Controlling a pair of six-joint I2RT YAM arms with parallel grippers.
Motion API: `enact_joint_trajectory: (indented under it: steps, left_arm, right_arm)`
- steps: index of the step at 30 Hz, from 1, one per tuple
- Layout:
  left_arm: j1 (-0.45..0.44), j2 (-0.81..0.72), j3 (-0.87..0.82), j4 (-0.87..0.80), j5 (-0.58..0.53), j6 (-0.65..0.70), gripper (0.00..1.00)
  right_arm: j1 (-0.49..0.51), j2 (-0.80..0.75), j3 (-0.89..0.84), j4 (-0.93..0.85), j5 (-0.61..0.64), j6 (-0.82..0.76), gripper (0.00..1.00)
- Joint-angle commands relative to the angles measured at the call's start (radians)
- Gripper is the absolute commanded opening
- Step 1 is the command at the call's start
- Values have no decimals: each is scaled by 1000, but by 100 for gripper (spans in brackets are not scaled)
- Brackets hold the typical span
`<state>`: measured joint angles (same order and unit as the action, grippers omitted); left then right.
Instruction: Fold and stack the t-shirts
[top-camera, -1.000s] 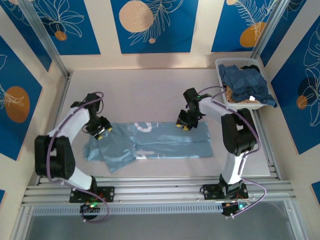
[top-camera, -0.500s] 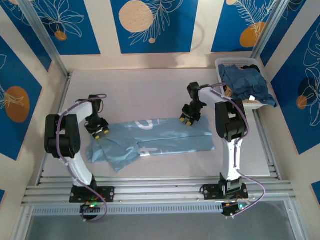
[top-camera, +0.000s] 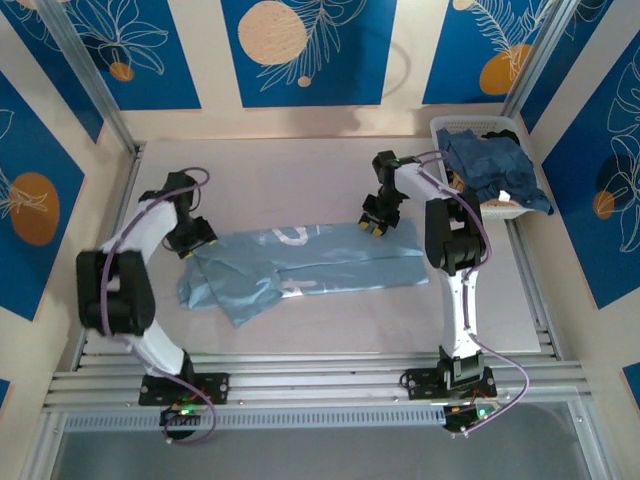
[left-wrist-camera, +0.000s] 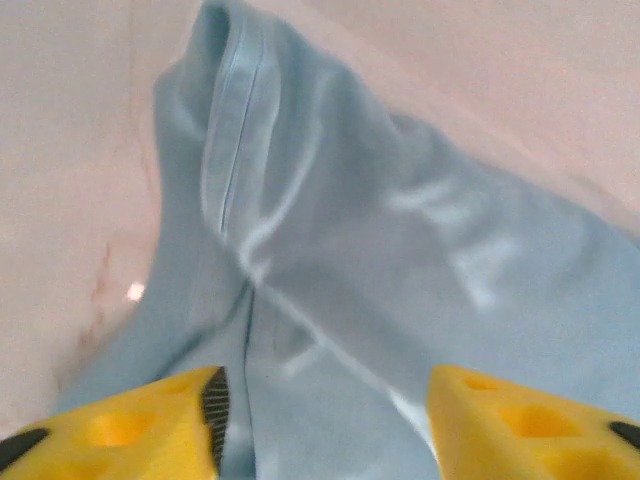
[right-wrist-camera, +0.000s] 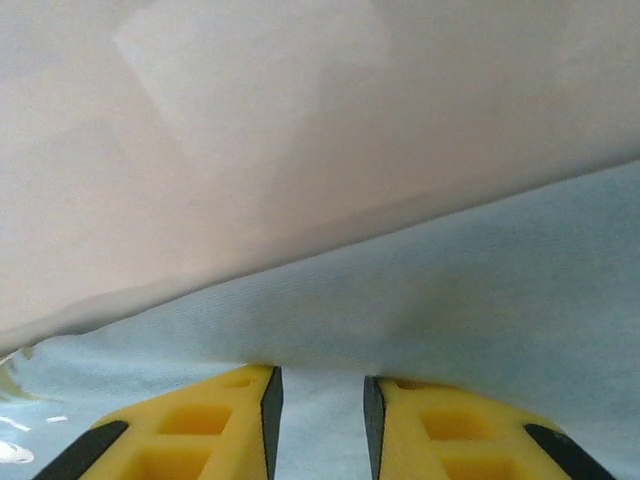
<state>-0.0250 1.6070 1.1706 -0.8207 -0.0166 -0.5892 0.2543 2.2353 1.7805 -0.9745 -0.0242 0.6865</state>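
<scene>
A light blue t-shirt with white lettering lies crumpled lengthwise across the table's middle. My left gripper sits at the shirt's far left corner. In the left wrist view its jaws stand open, and a hemmed fold of the t-shirt lies loose below them. My right gripper is at the shirt's far right edge. In the right wrist view the gripper is slightly open at the t-shirt, whose cloth fills the narrow gap and drapes over the fingertips.
A white mesh basket stands at the back right corner, with darker blue shirts heaped in it and hanging over its right side. Bare table stretches behind the shirt. Metal frame rails run along the near edge.
Both grippers have moved toward the back of the table, and the shirt's far edge has shifted back with them. The left jaws have widened and no longer pinch the cloth.
</scene>
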Motion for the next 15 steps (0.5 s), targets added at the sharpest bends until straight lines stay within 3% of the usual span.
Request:
enact_joint_trajectory:
  steps: [1,6,15]
  left_arm:
    - [-10,-146,-145,-38,94,-55,49]
    - [-10,-174,-266,74,187,-80,44]
    - [-10,-102,-313,145,150,-42,43]
  right_arm:
    - [34,-139,-44,31,9,-59,32]
    - [72,-202,-137,96,-71,-65,32]
    - [82,-198,-202,150,-138,-24,33]
